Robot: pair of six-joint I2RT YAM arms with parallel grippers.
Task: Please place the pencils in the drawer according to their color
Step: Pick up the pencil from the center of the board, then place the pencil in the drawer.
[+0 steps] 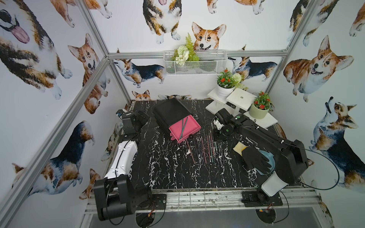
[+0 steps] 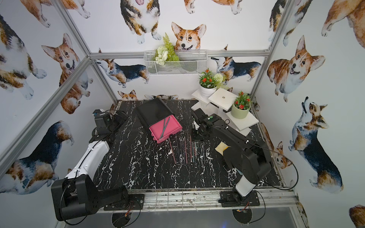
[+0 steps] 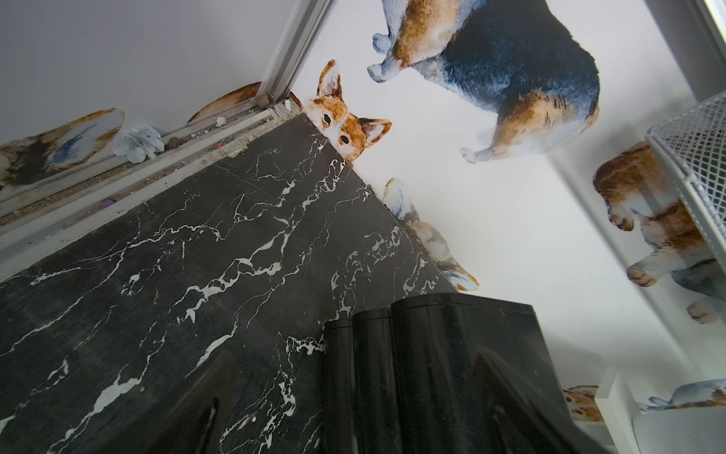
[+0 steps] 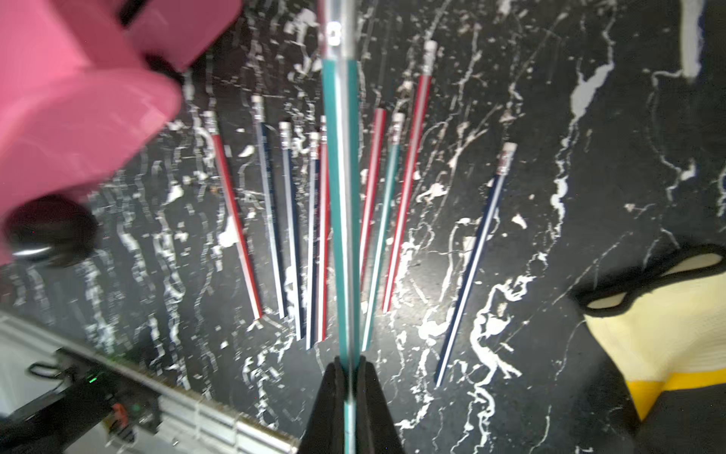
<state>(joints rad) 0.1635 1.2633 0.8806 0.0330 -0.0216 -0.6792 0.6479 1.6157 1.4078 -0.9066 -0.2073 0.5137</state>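
The drawer is a black cabinet (image 1: 169,112) at the back of the table. Its top pink tray (image 1: 184,129) is pulled out and holds two teal pencils (image 1: 183,126). Several pink, teal and dark pencils (image 1: 203,148) lie side by side on the marble in front of it. They also show in the right wrist view, pencils (image 4: 290,220). My right gripper (image 4: 349,361) is shut on one teal pencil (image 4: 341,196), which it holds above the row and right of the tray (image 4: 78,98). My left gripper (image 3: 345,377) is open beside the cabinet's black side (image 3: 432,353).
A black and yellow glove (image 1: 254,158) lies over a blue bowl (image 1: 269,160) under the right arm. White stands with potted plants (image 1: 258,110) fill the back right corner. A wire basket (image 1: 194,63) hangs on the back wall.
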